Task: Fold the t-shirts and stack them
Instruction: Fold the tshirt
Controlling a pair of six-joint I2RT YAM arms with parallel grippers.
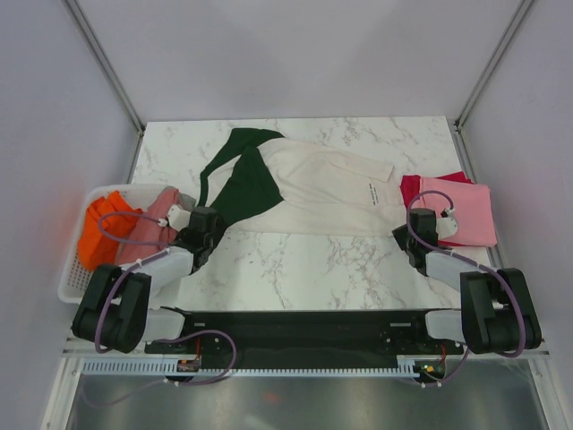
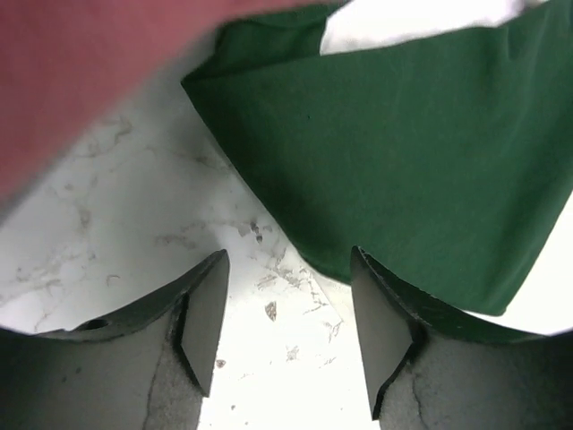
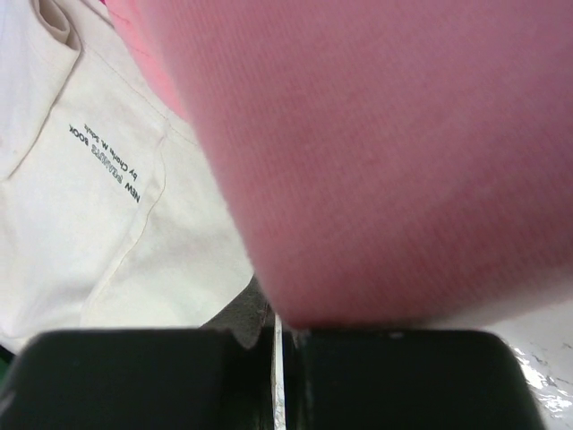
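Observation:
The large cream t-shirt (image 1: 322, 193) lies spread across the middle of the table, its dark green sleeve (image 1: 246, 184) at the left. My left gripper (image 1: 215, 218) is open and empty, just above the marble at the near edge of that sleeve (image 2: 403, 152). A folded pink t-shirt (image 1: 466, 210) lies on a crimson one (image 1: 412, 188) at the right. My right gripper (image 1: 405, 235) is shut on the cream t-shirt's near-right corner. In the right wrist view the blurred pink cloth (image 3: 385, 161) partly hides the fingertips, which are shut together.
A white slatted basket (image 1: 67, 287) at the left edge holds orange (image 1: 103, 233), dusty-rose (image 1: 152, 224) and grey (image 1: 185, 199) shirts. The dusty-rose cloth (image 2: 81, 72) hangs close to my left gripper. White walls enclose the table.

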